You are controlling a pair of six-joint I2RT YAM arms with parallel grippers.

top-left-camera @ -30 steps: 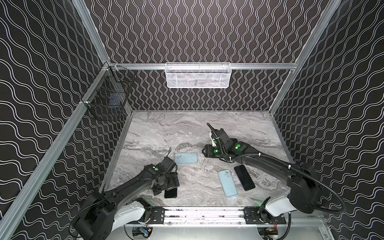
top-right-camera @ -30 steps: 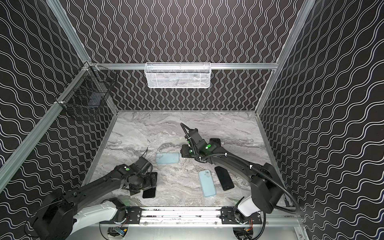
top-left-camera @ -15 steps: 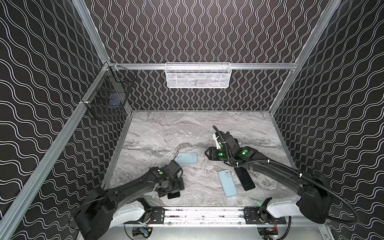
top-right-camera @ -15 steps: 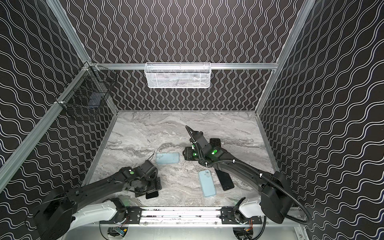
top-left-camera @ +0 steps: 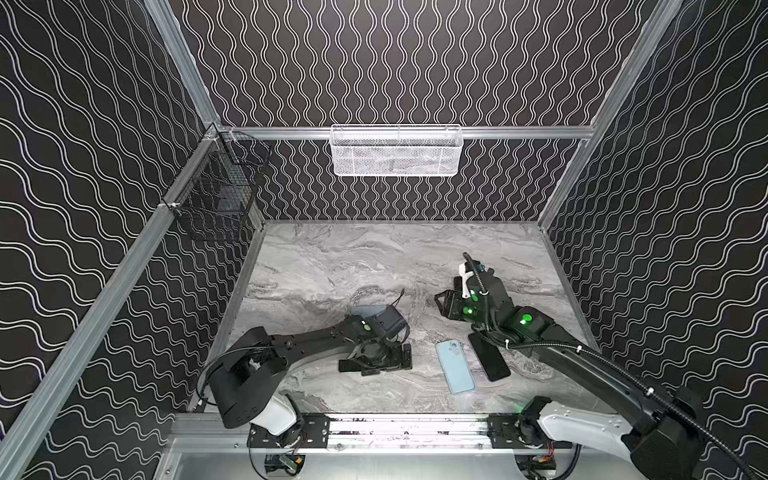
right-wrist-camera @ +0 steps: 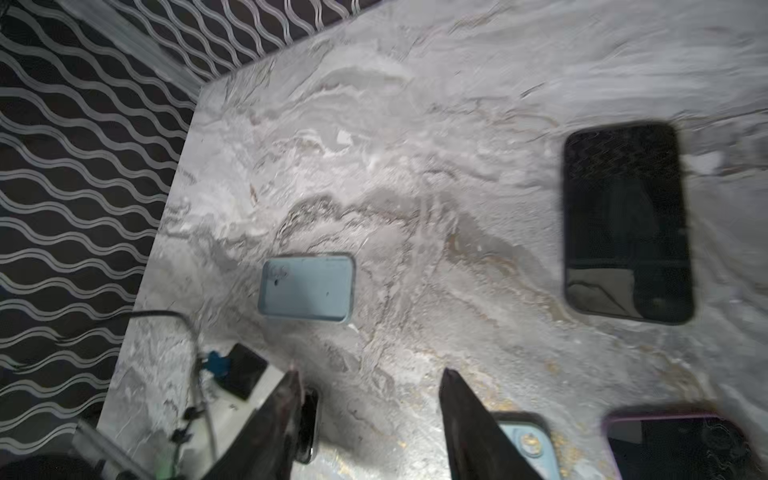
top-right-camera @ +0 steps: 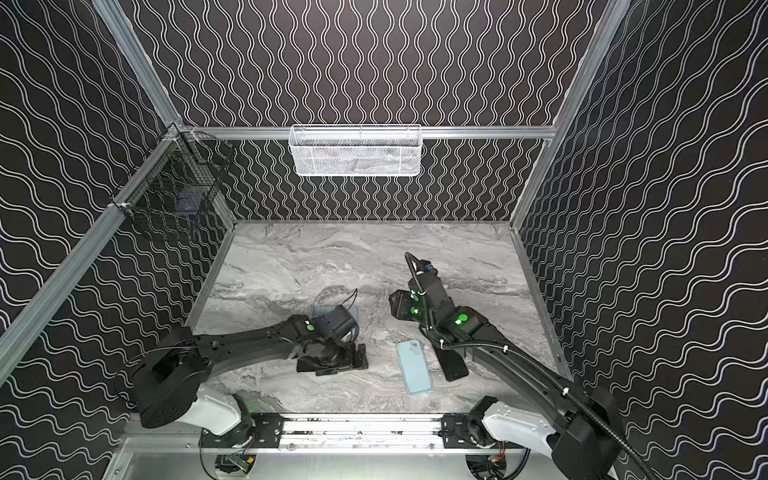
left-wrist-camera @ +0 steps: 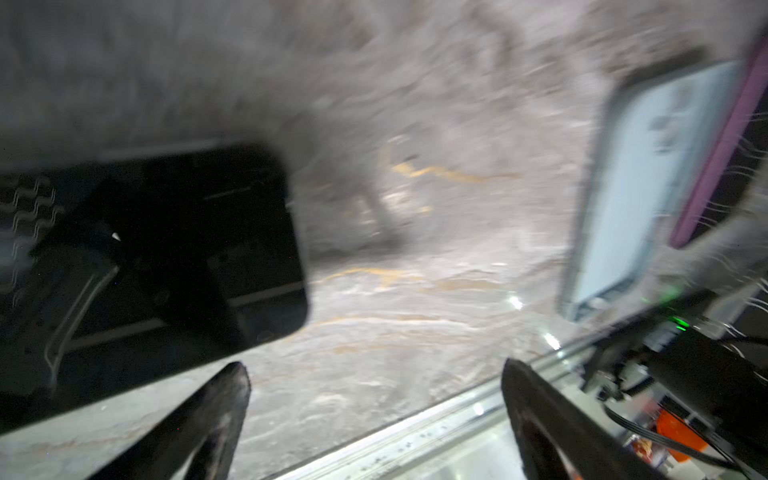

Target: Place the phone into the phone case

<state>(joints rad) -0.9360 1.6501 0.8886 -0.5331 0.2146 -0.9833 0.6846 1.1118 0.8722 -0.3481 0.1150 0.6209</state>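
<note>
An empty light blue phone case (right-wrist-camera: 307,289) lies open side up, left of the table's middle. In a top view the case (top-left-camera: 363,311) is mostly hidden behind my left wrist. A black phone (left-wrist-camera: 166,249) lies flat close beside my left gripper (left-wrist-camera: 374,365), which is wide open and empty. That left gripper (top-left-camera: 376,360) sits low over the front of the table. A second black phone (right-wrist-camera: 627,224) shows fully only in the right wrist view. My right gripper (right-wrist-camera: 370,371) is open with bare table between its fingers. This right gripper (top-left-camera: 445,305) hovers to the right of the case.
A light blue phone (top-left-camera: 455,365) lies back up near the front, beside a dark phone with a purple edge (top-left-camera: 489,356). A white mesh basket (top-left-camera: 395,149) hangs on the back rail. A black wire basket (top-left-camera: 216,195) hangs on the left wall. The front rail (top-left-camera: 407,428) borders the table.
My left arm has swung right along the front, toward the light blue phone. My right arm has moved right and nearer the front, and its fingers have spread slightly.
</note>
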